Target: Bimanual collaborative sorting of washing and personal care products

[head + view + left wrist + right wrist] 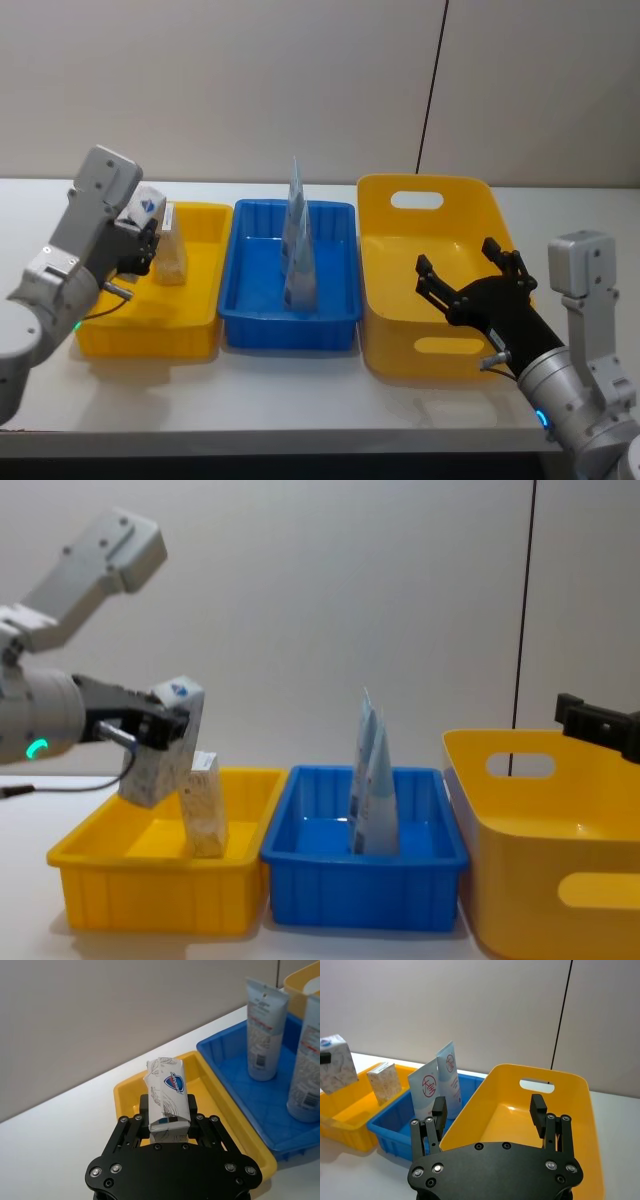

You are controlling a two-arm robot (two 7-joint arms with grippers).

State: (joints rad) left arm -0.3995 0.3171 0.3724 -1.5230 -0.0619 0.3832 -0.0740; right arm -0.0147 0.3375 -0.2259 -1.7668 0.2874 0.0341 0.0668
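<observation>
Right end effector point(457, 255) hovers spread wide and empty over the front of the large yellow bin point(400, 355) on the table point(300, 400). Beside it, the blue bin point(290, 335) holds upright pale-blue tubes point(297, 250) with a round red logo, their print unreadable. Over the small yellow bin point(150, 335), the left end effector point(168, 1106) clamps a white leaf-print pack point(167, 1091) bearing a blue shield badge, above a standing tan box point(170, 258).

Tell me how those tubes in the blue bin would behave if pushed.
The tubes stand tall and narrow, crimped end up, in the blue bin, so a push would probably tip one over. Their flat crimped tops suggest soft walls that likely give when squeezed.
</observation>
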